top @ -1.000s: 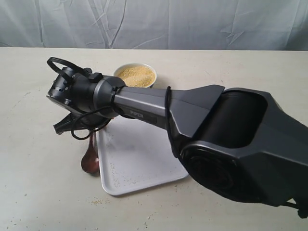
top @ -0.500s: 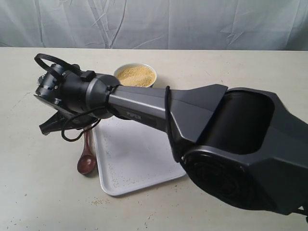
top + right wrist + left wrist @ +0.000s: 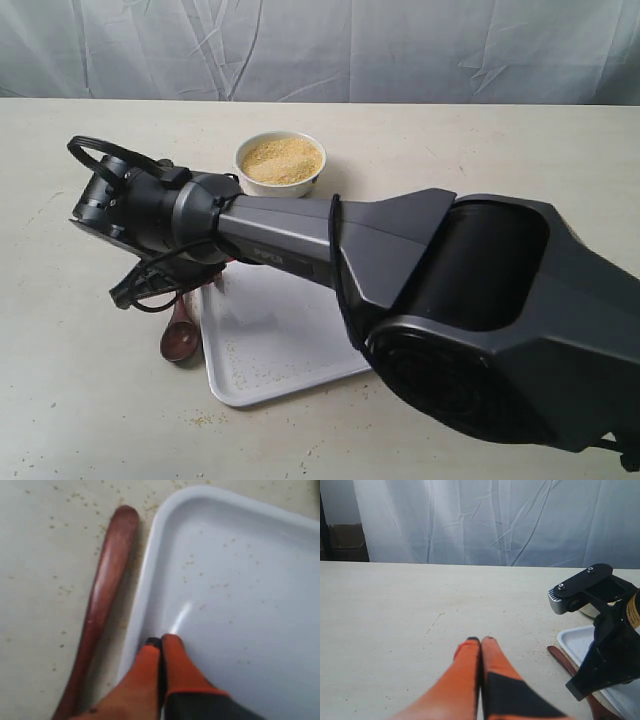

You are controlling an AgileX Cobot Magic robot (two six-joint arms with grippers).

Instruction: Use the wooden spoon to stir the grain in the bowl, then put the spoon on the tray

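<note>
1 bowl (image 3: 280, 190) of grain (image 3: 284, 158), 1 wooden spoon (image 3: 180, 338), 1 tray (image 3: 290, 330), 2 grippers (left gripper (image 3: 481, 641), right gripper (image 3: 160, 641))

Right arm (image 3: 300, 235) overhangs the tray (image 3: 290, 345), crowding the wooden spoon (image 3: 180, 341).

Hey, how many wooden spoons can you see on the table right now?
1. The dark reddish-brown wooden spoon lies on the table beside the flat white rectangular tray, not on it. The right arm could hide more.

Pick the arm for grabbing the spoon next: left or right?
Right. The right hand, shut, is at the tray rim, close beside the wooden spoon lying on the table. The left hand, also shut, hangs over the table farther from the spoon.
</note>
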